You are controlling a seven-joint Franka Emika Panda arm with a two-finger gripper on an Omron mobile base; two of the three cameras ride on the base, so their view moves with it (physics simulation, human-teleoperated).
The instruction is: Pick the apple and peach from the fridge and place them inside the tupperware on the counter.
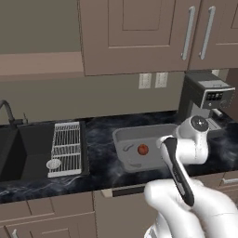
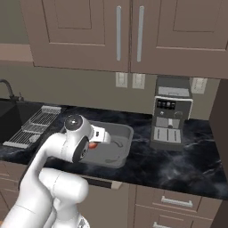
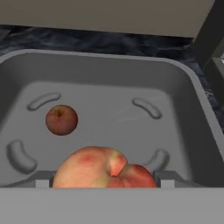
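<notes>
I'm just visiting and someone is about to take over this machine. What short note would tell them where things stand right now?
Gripper: over the tupperware, fingers shut on the peach.
Apple: already lying inside the tupperware, apart from the peach.
Tupperware sits on the counter, between the wire rack and the coffee machine.
Done: apple placed; peach brought over the tupperware.
Left: release the peach into it and draw the arm away.

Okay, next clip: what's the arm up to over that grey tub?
The hand hangs over the tupperware on the counter, with the peach between its fingers, held above the tub's floor. The apple already lies inside the tub, apart from the peach. So one fruit is in, and the second is about to be let go. A coffee machine stands beside the tub, a wire rack on its other side.
</notes>
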